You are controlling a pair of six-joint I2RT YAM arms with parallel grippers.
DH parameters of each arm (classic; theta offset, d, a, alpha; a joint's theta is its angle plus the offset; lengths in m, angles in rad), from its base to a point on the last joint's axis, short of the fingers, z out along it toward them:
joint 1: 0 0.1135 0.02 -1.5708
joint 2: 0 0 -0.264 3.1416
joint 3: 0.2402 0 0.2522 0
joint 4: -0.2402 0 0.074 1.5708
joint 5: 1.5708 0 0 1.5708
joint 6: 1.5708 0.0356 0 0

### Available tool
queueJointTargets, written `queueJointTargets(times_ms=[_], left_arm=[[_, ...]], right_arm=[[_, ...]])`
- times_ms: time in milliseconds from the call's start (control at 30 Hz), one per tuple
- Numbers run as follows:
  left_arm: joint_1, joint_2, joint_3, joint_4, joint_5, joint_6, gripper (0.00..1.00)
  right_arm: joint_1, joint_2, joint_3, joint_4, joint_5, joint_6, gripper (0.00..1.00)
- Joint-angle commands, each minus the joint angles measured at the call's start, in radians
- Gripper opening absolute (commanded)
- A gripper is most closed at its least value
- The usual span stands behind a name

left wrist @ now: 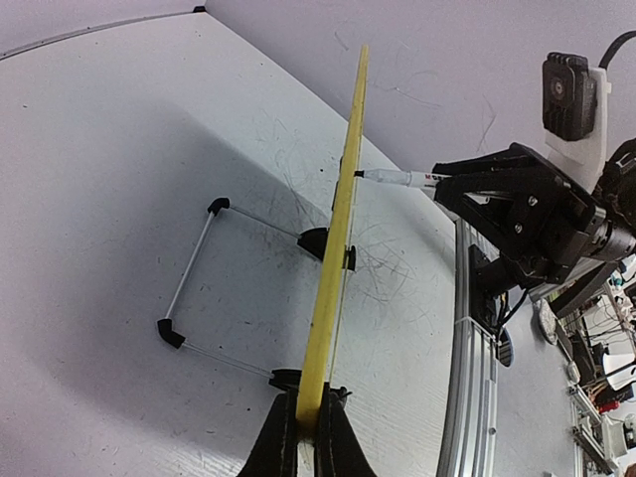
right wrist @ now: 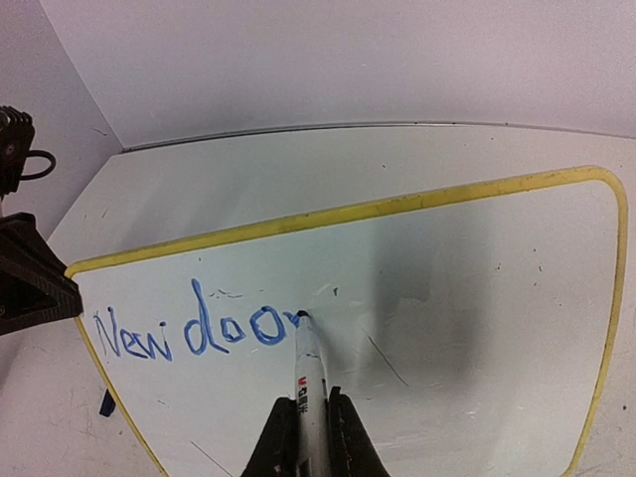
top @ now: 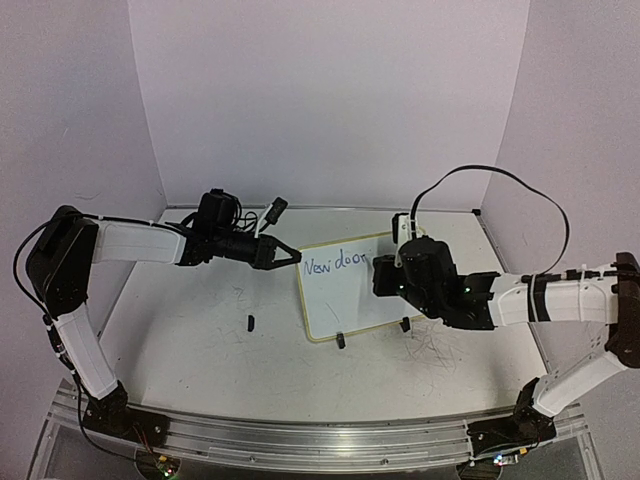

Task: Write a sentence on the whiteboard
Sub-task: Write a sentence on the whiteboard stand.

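- The whiteboard point(top: 345, 305) stands tilted on its 2 black feet near the middle of the worktop point(top: 190, 350), between the 2 arms. Its long axis runs left to right in the top view.
- The sentence point(right wrist: 194, 333) is part-written in blue: "New doo" plus the start of another letter, climbing slightly toward the right. The board to the right of it is blank.
- The right end effector point(right wrist: 310, 399) is closed tight around a marker point(right wrist: 308, 363), which points straight out ahead of the fingers. The marker's tip touches the board just at the end of the last letter.
- The next stroke turns on this: the unwritten space lies to the right of the tip, along the board's long axis. As I judge it, the line should carry on rightward with the tip kept on the surface.
- The left end effector point(left wrist: 308, 397) is clamped on the board's yellowish left edge, bracing it. Only the right arm is at the writing.
- A small dark piece point(top: 250, 322), perhaps a cap, lies on the worktop left of the board.
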Motion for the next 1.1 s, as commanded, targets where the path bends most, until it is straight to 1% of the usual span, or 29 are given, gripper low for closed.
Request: queueJointTargets(times_ms=[0,133,267,400,567,1067], left_arm=[[0.001,-0.01,-0.013,-0.064,-0.02,0.02,0.0],[0.0,-0.009,-0.015,-0.063,-0.024,0.024,0.0],[0.001,-0.009,-0.03,-0.063,-0.041,0.039,0.0],[0.0,-0.025,-0.035,-0.063,-0.047,0.039,0.0],[0.0,-0.052,-0.021,-0.081,-0.09,0.02,0.0],[-0.007,-0.041,-0.012,-0.105,-0.106,-0.001,0.0]], right_arm=[[-0.003,-0.122,-0.039,0.051,-0.02,-0.014,0.0],[-0.005,-0.252,-0.136,0.078,-0.05,-0.032,0.0],[-0.028,-0.302,-0.178,0.078,-0.06,-0.039,0.0],[-0.034,-0.306,-0.188,0.07,-0.057,-0.075,0.0],[-0.042,-0.298,-0.171,0.051,-0.06,-0.099,0.0],[-0.043,-0.294,-0.169,0.02,-0.063,-0.164,0.0]])
